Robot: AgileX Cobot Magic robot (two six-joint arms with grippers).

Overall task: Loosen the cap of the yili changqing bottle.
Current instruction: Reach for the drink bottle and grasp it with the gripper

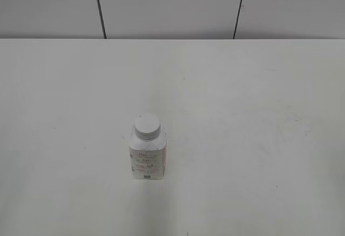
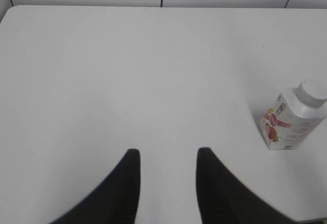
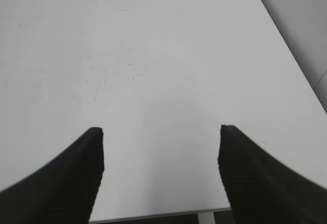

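The yili changqing bottle, small, white and squat with a pink and grey label, stands upright on the white table, left of centre and near the front. Its white ribbed cap sits on the neck. The bottle also shows at the right edge of the left wrist view, with the cap on top. My left gripper is open and empty, well to the left of the bottle. My right gripper is open wide and empty over bare table; the bottle is out of its view. Neither gripper shows in the exterior view.
The white table reaches back to a grey panelled wall. The table's right edge and near front edge show in the right wrist view.
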